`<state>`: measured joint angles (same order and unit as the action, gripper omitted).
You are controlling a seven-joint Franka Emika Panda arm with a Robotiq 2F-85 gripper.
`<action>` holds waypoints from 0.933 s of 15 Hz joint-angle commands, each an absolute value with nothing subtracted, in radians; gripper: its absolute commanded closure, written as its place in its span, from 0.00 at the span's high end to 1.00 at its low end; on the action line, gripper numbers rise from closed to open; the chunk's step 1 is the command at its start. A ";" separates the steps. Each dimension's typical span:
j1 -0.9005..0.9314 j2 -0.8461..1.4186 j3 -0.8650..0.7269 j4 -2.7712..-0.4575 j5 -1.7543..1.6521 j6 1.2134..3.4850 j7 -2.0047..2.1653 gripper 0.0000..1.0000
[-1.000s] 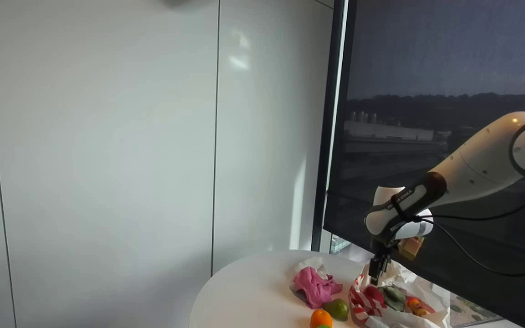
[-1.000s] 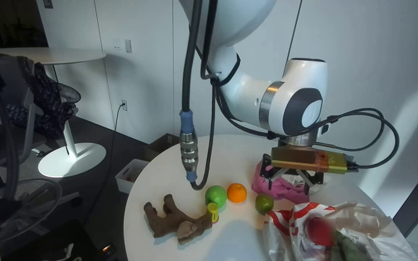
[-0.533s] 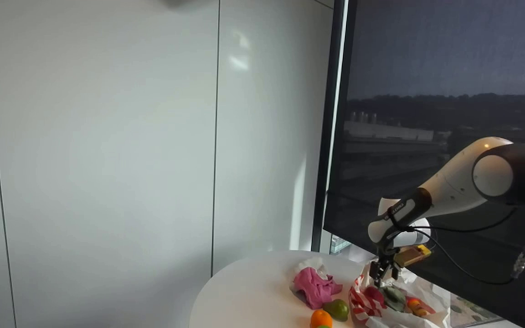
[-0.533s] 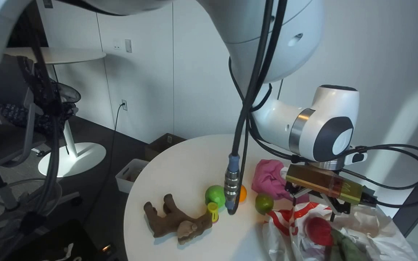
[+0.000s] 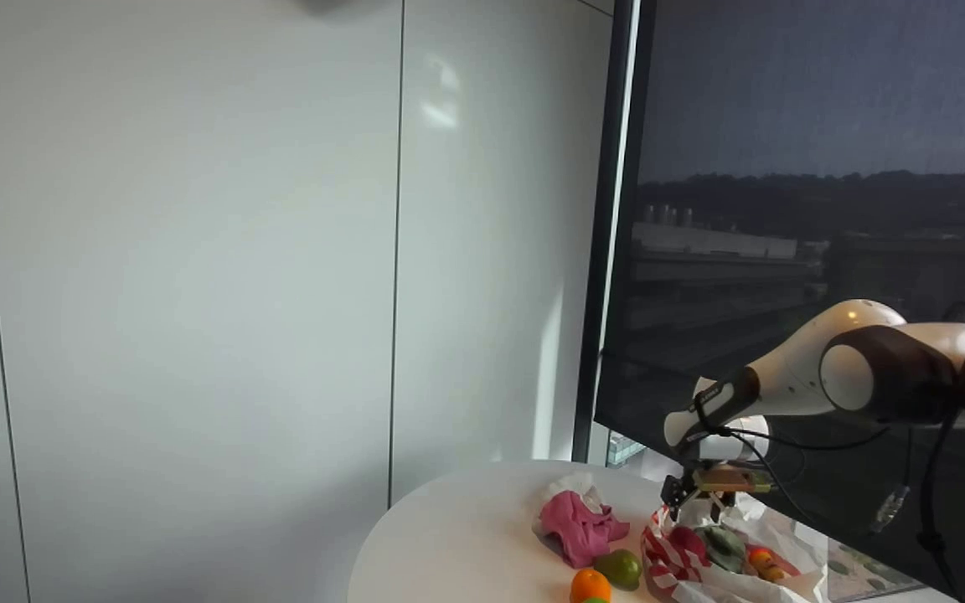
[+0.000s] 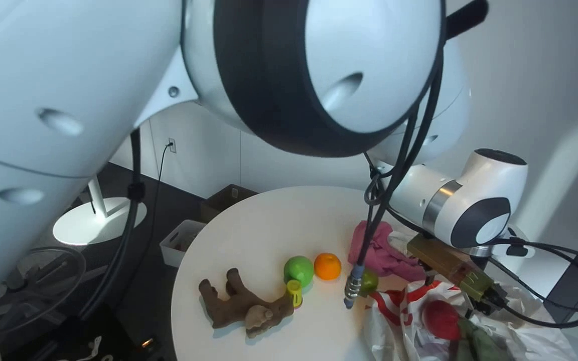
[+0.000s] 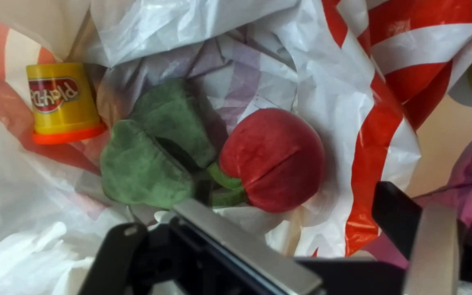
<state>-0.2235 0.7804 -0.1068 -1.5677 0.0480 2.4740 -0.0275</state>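
Hovering over the bag [image 7: 342, 102], the gripper [image 5: 699, 507] holds nothing, jaws wide apart; the plush [image 7: 277, 160] lies inside, near the tub [image 7: 64, 102]. I'd call this approach; any descent calls for clearing the bag's folds.

Claw [image 5: 694, 509], one, with two fingers [image 7: 434, 246]; one desk [image 6: 249, 235]; one bag [image 7: 342, 106], holding one red radish [image 7: 277, 159], two green leaves [image 7: 148, 168], one Play-Doh tub [image 7: 64, 102]. Outside the bag: one orange [image 6: 327, 266], one lime [image 5: 619, 569], one green ball [image 6: 298, 271], one pink cloth [image 5: 579, 529], one white scrap [image 5: 579, 484], one brown toy [image 6: 241, 307], one yellow piece [image 6: 294, 293]. Low down, two bins [image 6: 171, 256], one white, one brown; also one table foot [image 6: 98, 225].
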 commanded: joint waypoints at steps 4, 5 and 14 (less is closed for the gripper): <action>-0.249 0.968 -0.112 -1.327 0.103 2.425 0.104 1.00; -0.249 0.988 -0.115 -1.306 0.102 2.417 0.116 1.00; -0.251 1.047 -0.118 -1.217 0.098 2.337 0.162 0.40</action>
